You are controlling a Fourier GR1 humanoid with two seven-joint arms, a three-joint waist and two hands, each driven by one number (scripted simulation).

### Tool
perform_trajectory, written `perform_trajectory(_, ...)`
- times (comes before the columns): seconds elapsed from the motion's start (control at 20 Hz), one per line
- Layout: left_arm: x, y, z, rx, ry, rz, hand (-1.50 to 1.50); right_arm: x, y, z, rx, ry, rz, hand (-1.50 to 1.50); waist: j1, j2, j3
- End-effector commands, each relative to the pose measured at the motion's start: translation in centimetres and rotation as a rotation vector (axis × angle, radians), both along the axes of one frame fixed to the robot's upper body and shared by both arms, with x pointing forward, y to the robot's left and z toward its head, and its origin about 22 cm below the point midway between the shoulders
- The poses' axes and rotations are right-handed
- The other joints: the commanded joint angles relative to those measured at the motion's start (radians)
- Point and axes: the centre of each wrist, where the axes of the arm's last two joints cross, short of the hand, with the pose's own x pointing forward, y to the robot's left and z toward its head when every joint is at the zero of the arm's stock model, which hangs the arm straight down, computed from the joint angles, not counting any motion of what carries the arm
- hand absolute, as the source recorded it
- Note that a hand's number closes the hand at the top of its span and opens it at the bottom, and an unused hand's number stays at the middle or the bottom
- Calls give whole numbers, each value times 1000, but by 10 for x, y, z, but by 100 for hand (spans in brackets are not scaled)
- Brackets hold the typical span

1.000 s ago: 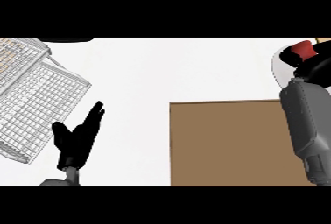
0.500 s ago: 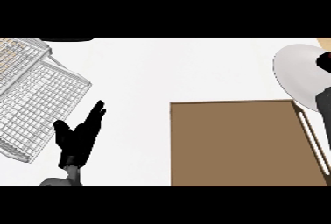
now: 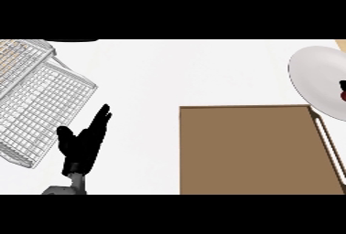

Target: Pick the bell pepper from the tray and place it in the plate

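Only a red bit of the bell pepper (image 3: 343, 95) shows at the right edge, over the plate (image 3: 314, 73). I cannot tell which way it points, or how the right hand (image 3: 343, 84) holds. The left hand (image 3: 82, 141) rests open, lower left.

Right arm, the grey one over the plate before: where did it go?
The right arm slid out past the right edge, uncovering the plate. Only a black tip, probably the right hand, and a red bit beside it show there; whether the pepper was let go is unclear. The left hand, wire rack and brown tray stayed put.
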Motion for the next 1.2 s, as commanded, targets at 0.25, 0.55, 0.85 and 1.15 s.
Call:
perform_trajectory(0.25, -5, -4, -13, 0, 76, 5, 0, -8, -10, 1, -14, -235, 138, -150, -2, 8, -2)
perform_trajectory(0.55, -4, -2, -7, -6, 89, 21, 0, -24, -24, -6, 7, -453, 79, -150, -13, -1, -5)
perform_trajectory(0.85, -12, -3, -25, -5, 102, 34, 0, -46, -37, -27, 95, -571, 172, -150, -36, -13, -11)
perform_trajectory(1.15, -9, 11, -19, -10, 110, 60, 0, -54, -4, -68, 191, -543, 352, -150, -56, -23, -14)
